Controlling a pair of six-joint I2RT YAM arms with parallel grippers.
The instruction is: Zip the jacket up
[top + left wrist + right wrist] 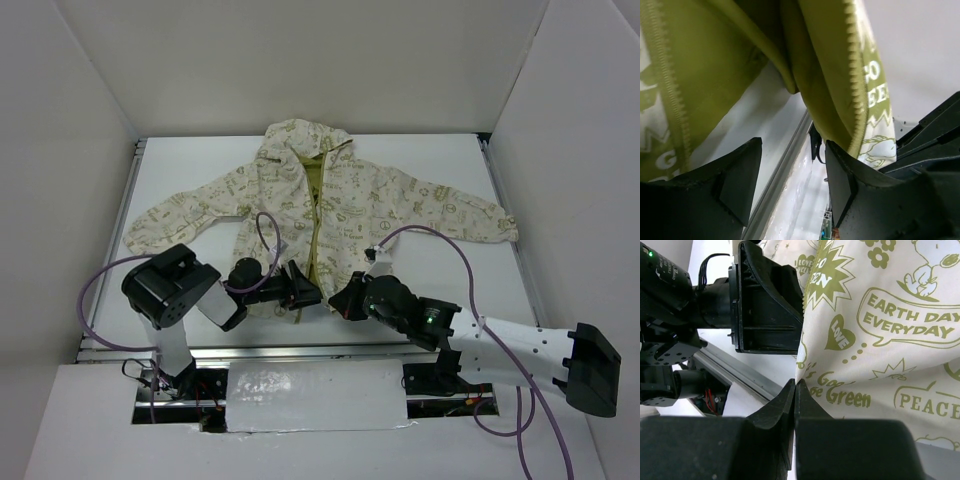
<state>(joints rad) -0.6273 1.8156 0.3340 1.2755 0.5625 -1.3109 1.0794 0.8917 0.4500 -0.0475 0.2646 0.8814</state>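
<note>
The jacket (380, 200) is spread on the desk (470, 280). Its hem is pinched by the closed right claw (795, 390). The left claw (790, 165) is held open at the zipper (855, 90).

Robot lab test cell, not a home. Evidence: white table (430, 170) boxed in on three sides by plain white panels (300, 60), with an aluminium extrusion rail (740, 375) along the near edge. My left arm (170, 285) and right arm (510, 345) are bolted at that edge, and purple cables (430, 230) loop loose off both. Exposed red wiring (708, 396) shows below the rail in the right wrist view. A crinkled white sheet (315, 395) covers the mount between the bases. The jacket (370, 205) lies spread flat on the table like a bench specimen.
</note>
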